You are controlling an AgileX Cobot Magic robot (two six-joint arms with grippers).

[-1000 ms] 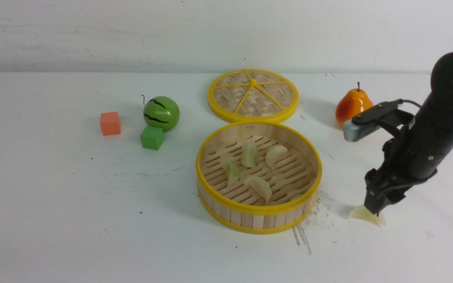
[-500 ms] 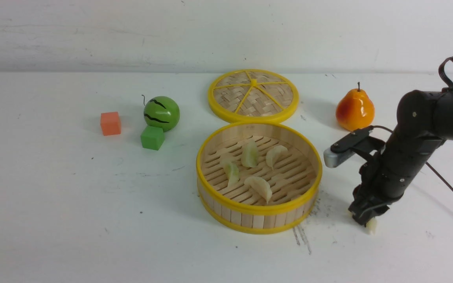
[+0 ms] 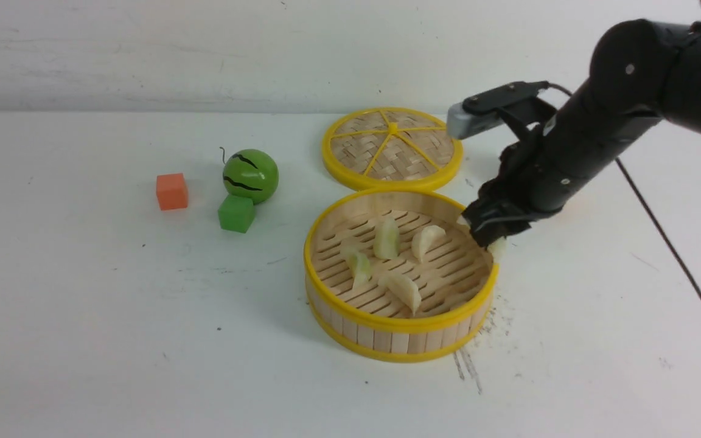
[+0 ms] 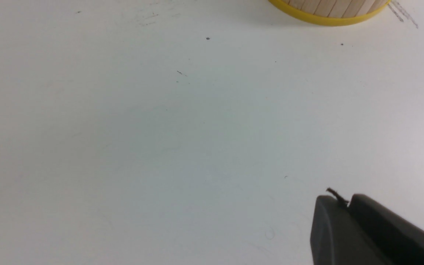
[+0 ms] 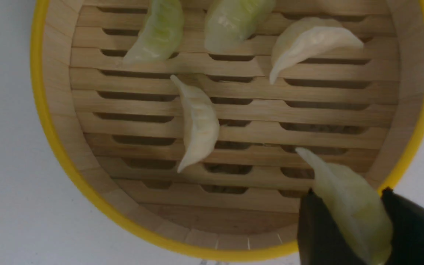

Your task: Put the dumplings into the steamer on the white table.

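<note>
Our right claw (image 3: 488, 238) grips one dumpling (image 5: 348, 206) just above the steamer (image 3: 399, 322) at its right rim. Four dumplings (image 3: 387, 239) lie inside, with open slats beside that edge. Our left claw (image 4: 344, 201) hangs clenched over the bench (image 4: 123, 129).

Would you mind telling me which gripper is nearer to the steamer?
Right. The right gripper holds a dumpling above the right rim of the steamer; the left gripper sits apart from it, over the white table.
</note>
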